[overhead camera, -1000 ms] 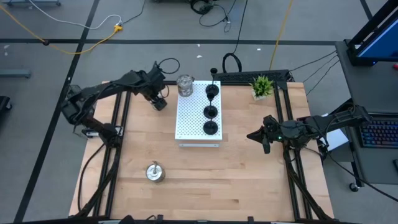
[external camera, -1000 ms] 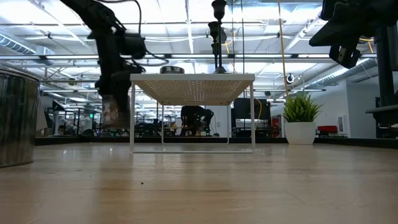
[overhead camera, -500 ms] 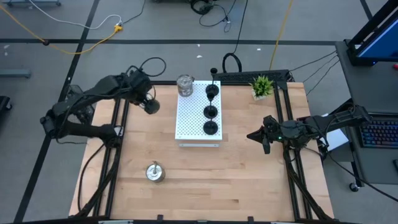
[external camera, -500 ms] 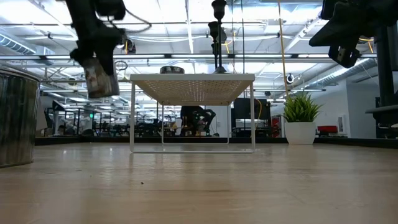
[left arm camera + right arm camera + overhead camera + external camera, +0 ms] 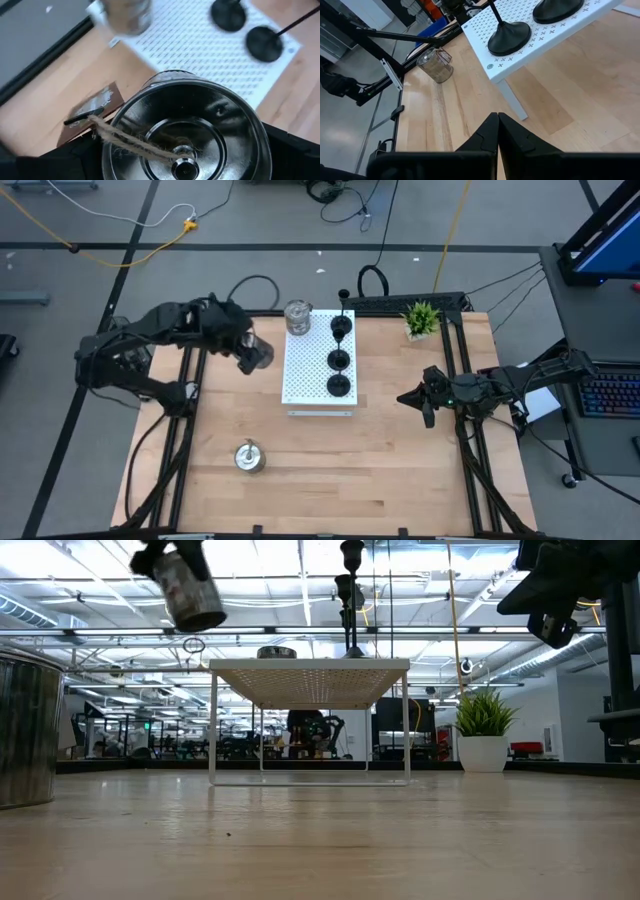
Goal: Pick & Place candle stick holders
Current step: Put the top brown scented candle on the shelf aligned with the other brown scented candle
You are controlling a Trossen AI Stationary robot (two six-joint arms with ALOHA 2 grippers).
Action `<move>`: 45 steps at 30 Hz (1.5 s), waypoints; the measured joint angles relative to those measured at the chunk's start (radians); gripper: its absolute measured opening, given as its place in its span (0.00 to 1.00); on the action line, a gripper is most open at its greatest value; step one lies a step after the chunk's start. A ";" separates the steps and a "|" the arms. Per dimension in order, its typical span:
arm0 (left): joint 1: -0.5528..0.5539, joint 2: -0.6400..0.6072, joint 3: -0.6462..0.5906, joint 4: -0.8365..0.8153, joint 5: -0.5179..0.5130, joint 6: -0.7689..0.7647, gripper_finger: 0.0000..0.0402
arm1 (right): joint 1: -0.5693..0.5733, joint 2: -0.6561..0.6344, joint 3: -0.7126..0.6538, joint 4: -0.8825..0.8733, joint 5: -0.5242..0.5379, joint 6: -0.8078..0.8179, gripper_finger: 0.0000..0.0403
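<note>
Left hand (image 5: 256, 354) clamped around silver holder (image 5: 185, 130), lifted beside white board (image 5: 318, 370) (twine and small cup inside). Another silver holder (image 5: 297, 317) and three black ones (image 5: 339, 360) on board; one silver (image 5: 248, 457) on table (image 5: 380, 470). Right hand (image 5: 497, 131) pressed together, idle.

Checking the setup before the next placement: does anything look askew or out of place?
Only the silver holder in the left gripper: it hangs tilted in the air beside the white board. The three black holders stand upright.
</note>
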 joint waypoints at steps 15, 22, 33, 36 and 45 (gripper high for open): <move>-0.091 0.358 0.236 0.009 -0.103 0.035 0.87 | 0.000 0.000 0.000 0.000 -0.026 -0.008 0.00; -0.079 0.439 0.241 0.011 -0.097 0.038 0.87 | 0.000 0.000 0.000 0.000 -0.026 -0.011 0.00; -0.051 0.490 0.241 0.060 -0.078 0.057 0.87 | 0.000 0.000 0.000 0.000 -0.026 -0.013 0.00; -0.040 0.489 0.241 0.070 -0.079 0.058 0.87 | 0.000 0.000 0.000 0.000 -0.026 -0.012 0.00; -0.026 0.490 0.241 0.070 -0.054 0.084 0.89 | 0.000 0.000 0.000 0.000 -0.026 -0.012 0.00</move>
